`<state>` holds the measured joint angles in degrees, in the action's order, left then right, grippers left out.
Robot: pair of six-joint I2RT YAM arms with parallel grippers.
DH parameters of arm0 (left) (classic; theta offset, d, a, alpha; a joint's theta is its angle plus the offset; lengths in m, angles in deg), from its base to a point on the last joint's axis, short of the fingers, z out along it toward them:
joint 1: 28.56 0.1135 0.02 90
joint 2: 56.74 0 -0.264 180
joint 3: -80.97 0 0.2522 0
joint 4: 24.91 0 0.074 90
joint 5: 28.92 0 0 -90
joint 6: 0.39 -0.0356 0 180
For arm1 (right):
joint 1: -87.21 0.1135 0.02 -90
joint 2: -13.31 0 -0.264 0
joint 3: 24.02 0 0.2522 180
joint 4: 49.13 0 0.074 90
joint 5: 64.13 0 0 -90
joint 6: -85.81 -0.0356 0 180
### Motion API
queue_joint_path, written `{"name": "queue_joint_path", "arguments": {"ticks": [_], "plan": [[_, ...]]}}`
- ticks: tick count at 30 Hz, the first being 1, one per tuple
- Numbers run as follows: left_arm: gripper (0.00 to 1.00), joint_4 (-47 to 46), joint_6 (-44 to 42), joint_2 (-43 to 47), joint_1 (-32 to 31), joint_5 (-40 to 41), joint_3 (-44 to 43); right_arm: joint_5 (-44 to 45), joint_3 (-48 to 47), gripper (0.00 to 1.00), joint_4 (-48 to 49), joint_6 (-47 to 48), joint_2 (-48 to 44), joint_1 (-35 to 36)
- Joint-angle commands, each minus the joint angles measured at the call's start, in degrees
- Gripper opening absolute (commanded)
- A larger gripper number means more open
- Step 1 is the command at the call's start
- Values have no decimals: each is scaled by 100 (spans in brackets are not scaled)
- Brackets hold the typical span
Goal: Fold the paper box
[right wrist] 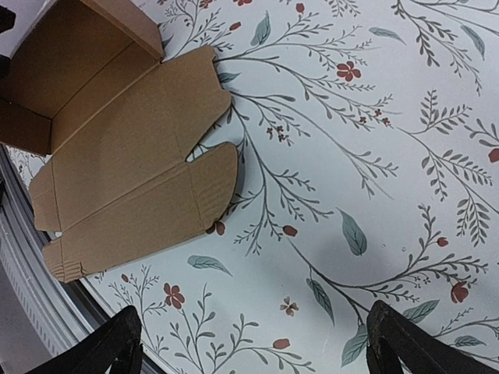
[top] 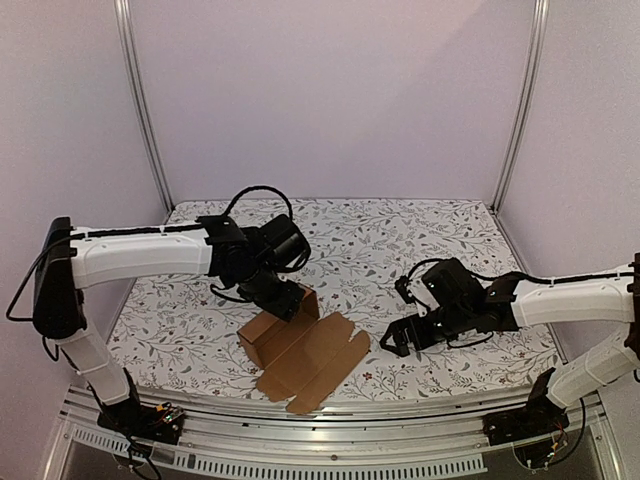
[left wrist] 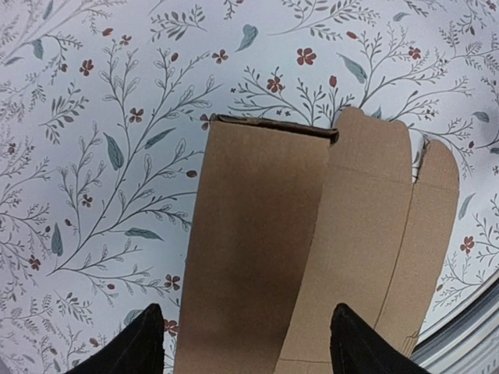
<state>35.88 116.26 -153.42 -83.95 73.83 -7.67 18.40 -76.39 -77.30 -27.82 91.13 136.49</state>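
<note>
I see the left claw (left wrist: 249,347) released, fingers spread over the half-folded paper box (top: 310,352). The right claw (top: 398,342) is released too, at the box's 3 o'clock and not touching it.

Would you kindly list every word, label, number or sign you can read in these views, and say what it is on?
None: no readable text appears in any view.
The paper box is plain brown cardboard with no print.
The table cover shows only a leaf-and-flower pattern.
No legible label shows on the left arm or the right arm.
</note>
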Motion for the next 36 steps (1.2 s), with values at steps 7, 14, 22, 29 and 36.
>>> {"name": "queue_joint_path", "arguments": {"ticks": [7,14,22,29,36], "plan": [[60,828,-250,-849,-194,493,-806,187,129,99,-193,-241,-116,147],[50,934,-285,-957,-200,669,-810,213,92,99,-186,-220,-60,156],[27,809,-410,-977,-62,553,-718,188,-18,99,-170,-220,-4,191],[16,531,-475,-841,259,281,-391,172,-164,99,-231,-303,-93,242],[11,59,-303,-814,396,-105,19,37,-376,99,-154,-409,-226,324]]}}
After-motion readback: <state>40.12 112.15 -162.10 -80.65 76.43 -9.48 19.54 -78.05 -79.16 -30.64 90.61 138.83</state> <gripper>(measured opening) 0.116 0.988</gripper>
